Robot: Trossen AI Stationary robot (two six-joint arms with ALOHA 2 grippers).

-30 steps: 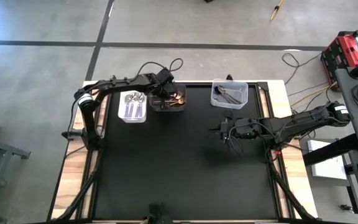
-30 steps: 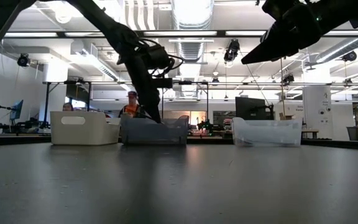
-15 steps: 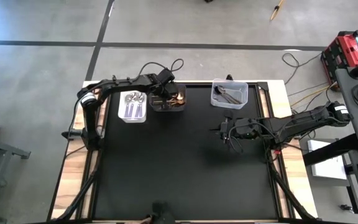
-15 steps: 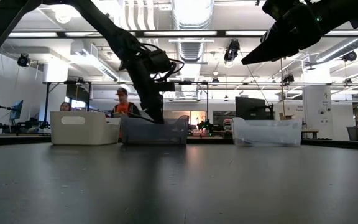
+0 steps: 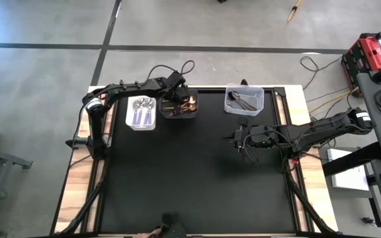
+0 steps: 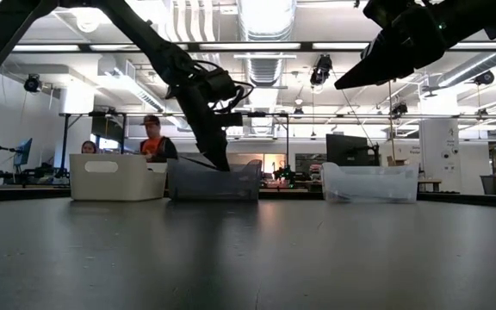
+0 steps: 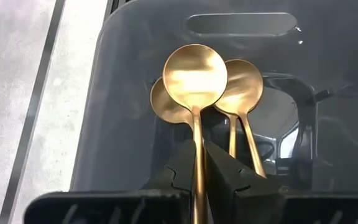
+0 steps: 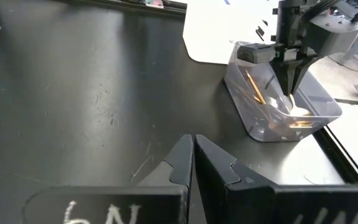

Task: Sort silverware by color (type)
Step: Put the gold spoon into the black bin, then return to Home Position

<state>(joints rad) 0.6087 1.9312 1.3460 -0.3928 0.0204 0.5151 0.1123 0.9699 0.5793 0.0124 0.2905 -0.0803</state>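
My left gripper (image 7: pixel 199 147) reaches into the dark bin (image 5: pixel 179 114) at the table's far edge and is shut on a gold spoon (image 7: pixel 195 70). At least three more gold spoons (image 7: pixel 243 87) lie in that bin under it. The white bin (image 5: pixel 141 122) to its left holds silver pieces with lilac handles. The clear bin (image 5: pixel 244 108) to the right holds dark grey pieces. My right gripper (image 5: pixel 239 141) hangs shut above the table's right half, holding nothing. In the low view the left gripper (image 6: pixel 220 162) dips behind the dark bin's wall (image 6: pixel 213 182). My left gripper pinches the gold spoon's slim handle (image 7: pixel 197 127) between its two fingers (image 7: pixel 180 163), a short way below the bowl. The fingers slant steeply down into the bin and lie along the handle. The bowl points away, over the other spoons; whether it rests on them I cannot tell.
The three bins stand in a row along the far edge; the black mat (image 5: pixel 197 178) in front of them is bare. Beyond the far edge a person (image 6: pixel 153 142) shows in the room.
The left gripper has moved slightly; neither gripper has visibly opened or shut. The person beyond the far edge has walked toward the left.
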